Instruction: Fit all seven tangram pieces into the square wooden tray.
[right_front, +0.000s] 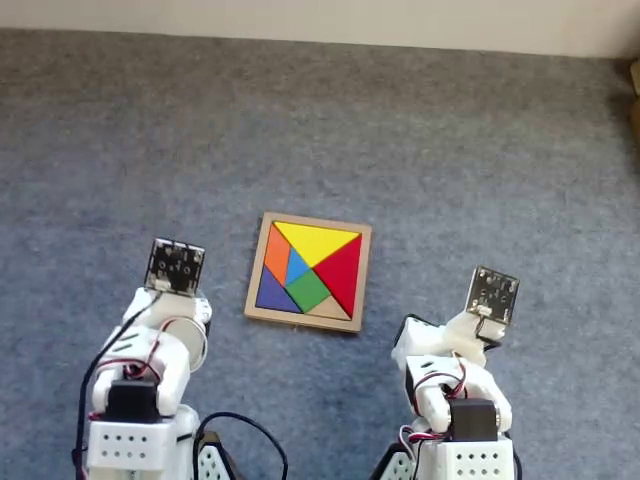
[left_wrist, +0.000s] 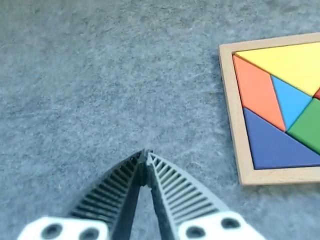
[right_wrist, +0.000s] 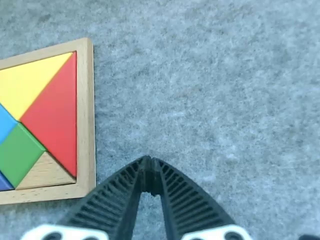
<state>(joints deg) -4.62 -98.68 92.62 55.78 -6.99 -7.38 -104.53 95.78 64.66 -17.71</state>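
Observation:
The square wooden tray (right_front: 364, 282) lies on the grey carpet between the two arms. Inside it lie a yellow triangle (right_front: 316, 242), a red triangle (right_front: 342, 274), an orange parallelogram (right_front: 277, 256), a light blue triangle (right_front: 296, 267), a green square (right_front: 308, 290), a dark blue triangle (right_front: 274, 294) and a plain wood-coloured triangle (right_front: 331, 309). My left gripper (left_wrist: 145, 153) is shut and holds nothing, resting over bare carpet left of the tray (left_wrist: 228, 105). My right gripper (right_wrist: 146, 160) is shut too, over the carpet right of the tray (right_wrist: 86, 110).
Grey carpet (right_front: 320, 130) covers the whole table, with open room beyond and beside the tray. Both arm bases stand at the near edge. A brown object (right_front: 635, 85) shows at the far right edge.

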